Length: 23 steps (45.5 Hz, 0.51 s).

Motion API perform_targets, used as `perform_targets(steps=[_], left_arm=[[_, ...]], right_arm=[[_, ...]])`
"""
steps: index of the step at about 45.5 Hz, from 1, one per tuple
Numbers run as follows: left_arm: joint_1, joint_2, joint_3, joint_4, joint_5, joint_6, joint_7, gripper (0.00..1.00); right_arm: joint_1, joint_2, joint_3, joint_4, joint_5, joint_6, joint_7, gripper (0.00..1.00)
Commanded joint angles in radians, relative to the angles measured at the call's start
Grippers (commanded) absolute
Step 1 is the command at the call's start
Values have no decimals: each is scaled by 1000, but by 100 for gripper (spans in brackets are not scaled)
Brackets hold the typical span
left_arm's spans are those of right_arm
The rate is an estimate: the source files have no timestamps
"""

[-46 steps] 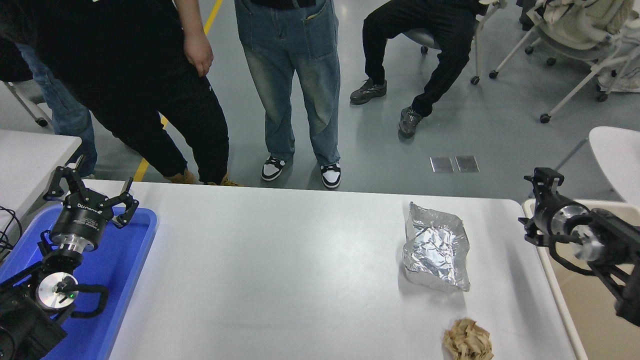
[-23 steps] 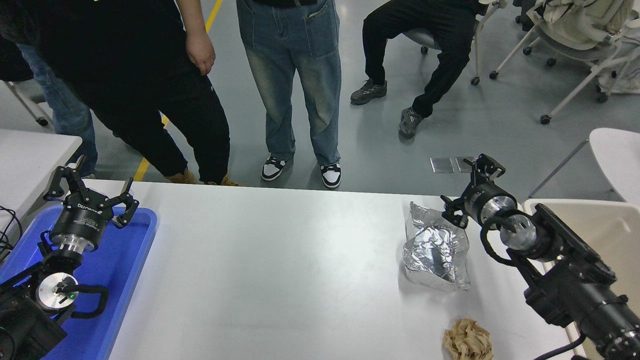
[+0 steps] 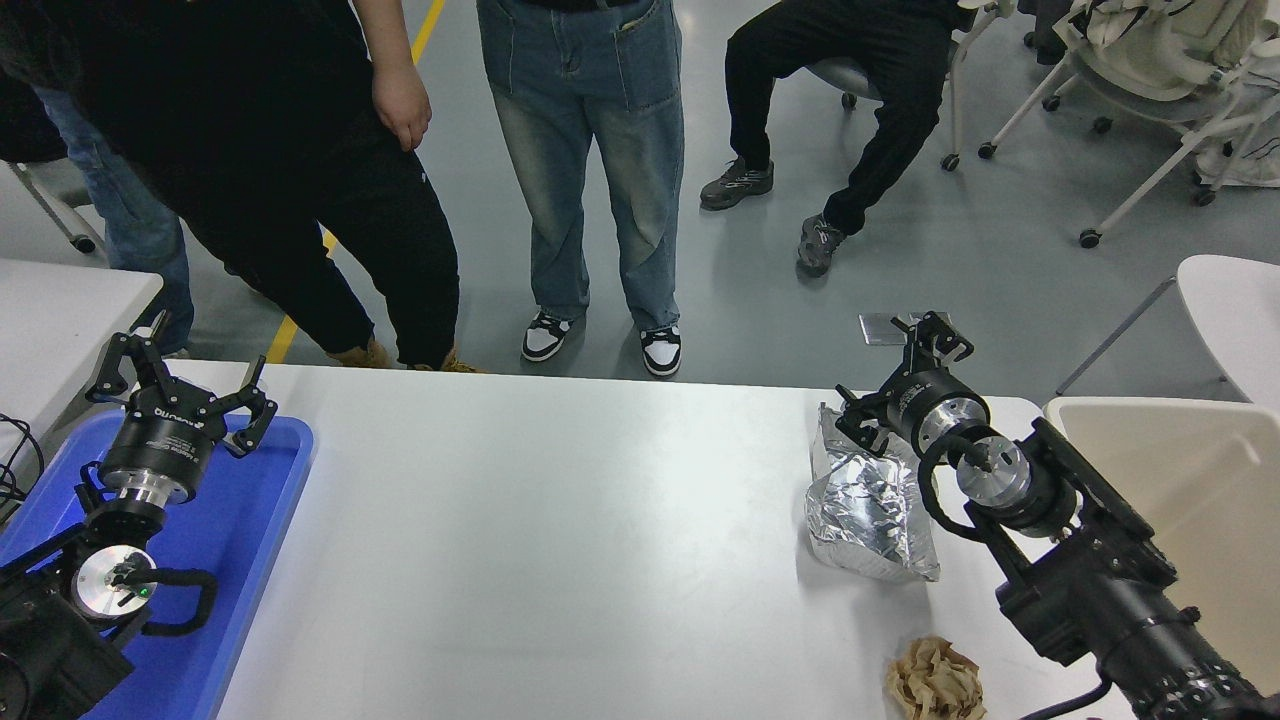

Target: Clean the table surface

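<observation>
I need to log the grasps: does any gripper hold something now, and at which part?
Nothing is held. The right gripper is open above the far end of the foil bag. The left gripper is open over the blue tray.

Single head view, no second camera, so no overlap to report. It sits high on the robot's side of the white table surface (image 3: 560, 560) and looks forward and down across it. The near edge is cropped at the frame bottom; the far edge runs across mid-frame. Above that the grey floor (image 3: 1000, 230) fills the top, with people (image 3: 590, 150) visible only from the torso down. Both arms enter from the bottom corners, pointing away from the lens.
</observation>
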Motion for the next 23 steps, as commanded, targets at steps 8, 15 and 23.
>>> perform_targets(steps=[8, 15, 23], left_arm=[[0, -1, 0, 0, -1, 0, 0, 100], [0, -1, 0, 0, -1, 0, 0, 100], [0, -1, 0, 0, -1, 0, 0, 100]], right_arm=[[-16, -10, -68, -27, -3, 136, 203, 100], [-25, -12, -117, -96, -12, 225, 260, 100], [-39, -33, -225, -118, -23, 269, 384, 100]])
